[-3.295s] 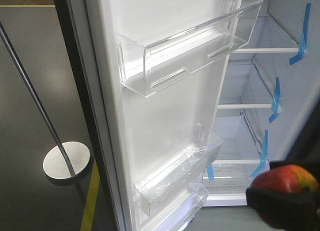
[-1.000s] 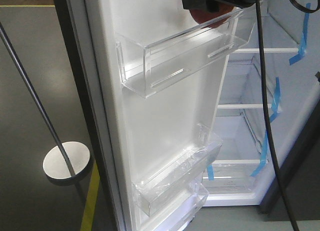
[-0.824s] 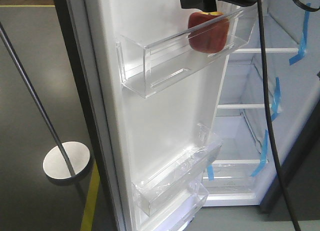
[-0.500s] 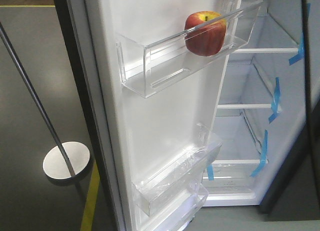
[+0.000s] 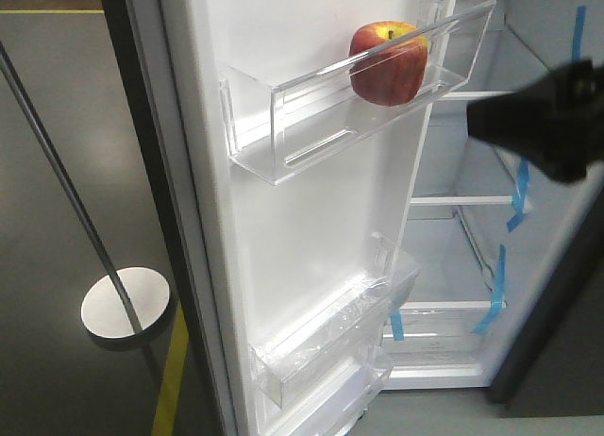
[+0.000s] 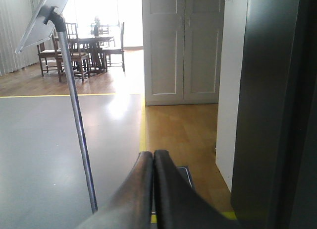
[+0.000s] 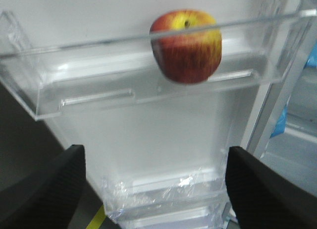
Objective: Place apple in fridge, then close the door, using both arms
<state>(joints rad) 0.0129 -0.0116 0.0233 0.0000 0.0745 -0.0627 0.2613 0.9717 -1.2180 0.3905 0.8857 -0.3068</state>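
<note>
In the white-lined door's (image 5: 311,228) clear plastic upper bin (image 5: 283,125) sits a small round red apple (image 5: 385,63); right fingers (image 7: 257,189) apart, left fingers (image 6: 166,189) together.

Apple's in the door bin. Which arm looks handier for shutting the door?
Probably left: the left gripper, shut, sits beside the door's dark outer face. The right gripper, open, faces the apple inside.

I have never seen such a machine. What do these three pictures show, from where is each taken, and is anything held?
It is a two-armed robot. One camera looks forward at an open fridge; two others sit on the wrists. The apple rests in the upper clear bin of the door. The right wrist view shows the right fingers open and empty, facing the apple. The left fingers are shut on nothing, beside the fridge's dark side.
</note>
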